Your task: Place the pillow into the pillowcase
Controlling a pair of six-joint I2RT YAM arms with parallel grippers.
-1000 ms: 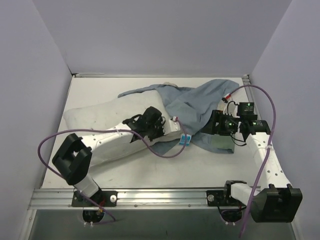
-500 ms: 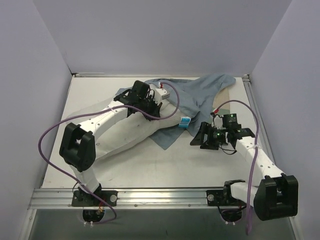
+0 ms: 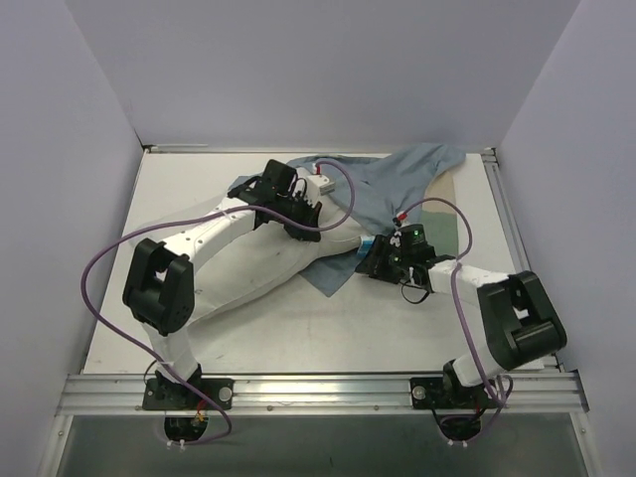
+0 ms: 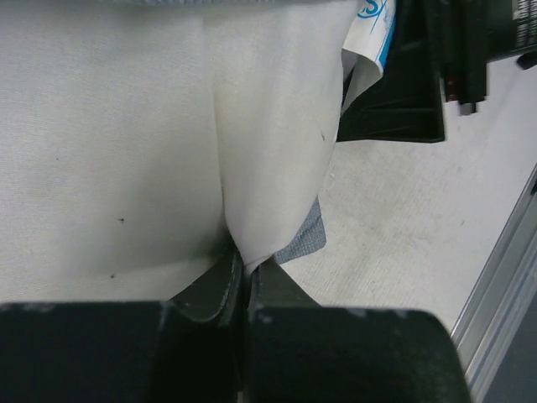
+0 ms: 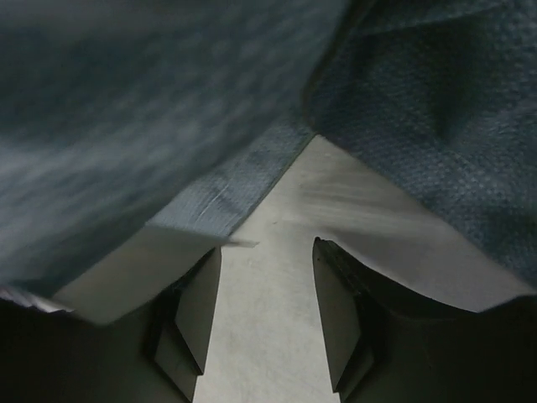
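The white pillow [image 3: 253, 273] lies across the middle left of the table, its far end under the blue-grey pillowcase [image 3: 397, 184]. My left gripper [image 3: 306, 221] is shut on a pinched fold of the pillow [image 4: 126, 151], close to a corner of the pillowcase [image 4: 306, 243]. My right gripper [image 3: 366, 264] is open and low on the table at the near edge of the pillowcase, by the pillow's white and blue tag [image 3: 368, 243]. In the right wrist view the pillowcase [image 5: 168, 101] hangs over the open fingers [image 5: 197, 311], with bare table between them. My right gripper [image 4: 403, 84] also shows in the left wrist view.
The left arm [image 3: 199, 238] lies over the pillow. Purple cables [image 3: 99, 278] loop beside both arms. A metal rail [image 3: 318, 388] runs along the table's near edge, and grey walls stand on three sides.
The left gripper has carried the pillow end toward the far side and now holds nearly still. The right gripper has moved left and low to the pillowcase edge by the tag.
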